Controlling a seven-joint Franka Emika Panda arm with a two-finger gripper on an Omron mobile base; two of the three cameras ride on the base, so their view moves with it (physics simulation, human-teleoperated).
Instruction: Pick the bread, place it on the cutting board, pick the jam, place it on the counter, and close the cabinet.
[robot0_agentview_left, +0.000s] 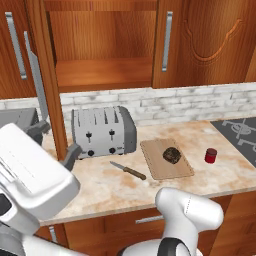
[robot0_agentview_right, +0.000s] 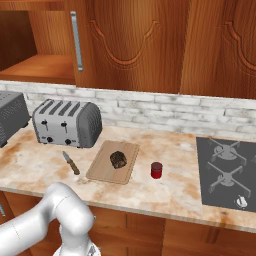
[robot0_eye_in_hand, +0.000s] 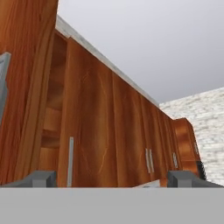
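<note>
The dark lumpy bread (robot0_agentview_left: 172, 155) (robot0_agentview_right: 118, 159) lies on the tan cutting board (robot0_agentview_left: 156, 166) (robot0_agentview_right: 101, 170). The red jam (robot0_agentview_left: 211, 155) (robot0_agentview_right: 156, 170) stands upright on the marbled counter (robot0_agentview_left: 220, 175) (robot0_agentview_right: 175, 192), right of the board. The cabinet (robot0_agentview_left: 102, 75) (robot0_agentview_right: 30, 65) is open with its shelf bare. Its left door (robot0_agentview_left: 50, 65) (robot0_eye_in_hand: 22, 87) swings out edge-on. My gripper (robot0_agentview_left: 56, 142) (robot0_eye_in_hand: 112, 179) is open, with its fingers near that door's free edge but not around it, and nothing held.
A silver toaster (robot0_agentview_left: 102, 131) (robot0_agentview_right: 66, 123) stands left of the board, and a knife (robot0_agentview_left: 128, 170) (robot0_agentview_right: 71, 163) lies in front of it. A grey appliance (robot0_agentview_left: 17, 117) (robot0_agentview_right: 10, 117) sits at the far left. The stove top (robot0_agentview_left: 240, 132) (robot0_agentview_right: 227, 170) is at the right.
</note>
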